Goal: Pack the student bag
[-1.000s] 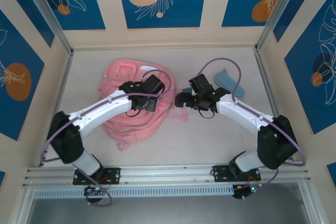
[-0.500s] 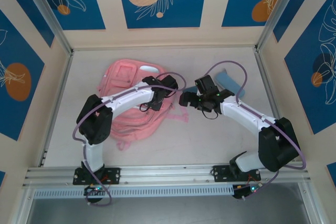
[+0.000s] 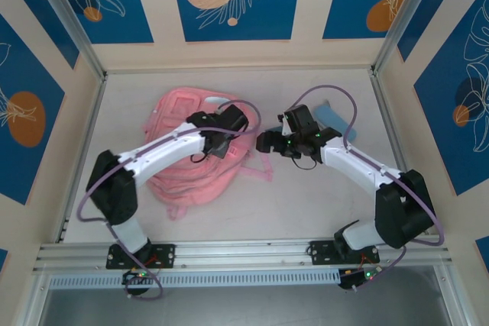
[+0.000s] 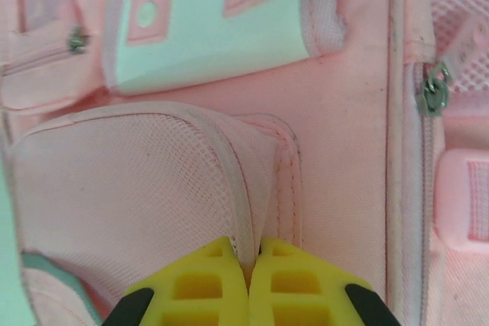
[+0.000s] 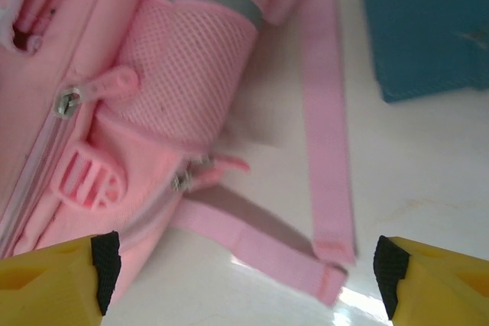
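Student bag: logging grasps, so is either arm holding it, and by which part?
Left gripper pinches the student bag by a raised pocket-edge fold; right gripper holds nothing.

left gripper: was open, now closed, pinching a fabric fold of student bag | left elbow: swung outward from student bag

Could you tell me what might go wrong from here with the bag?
1. The left gripper pinches only a thin fold at the pocket edge of the student bag; the fabric may slip out when lifted.
2. The right gripper hangs open above the loose strap; coming down, it could catch the strap rather than the zip pull.
3. The blue pencil case lies close by the strap; dragging the bag might push it away.
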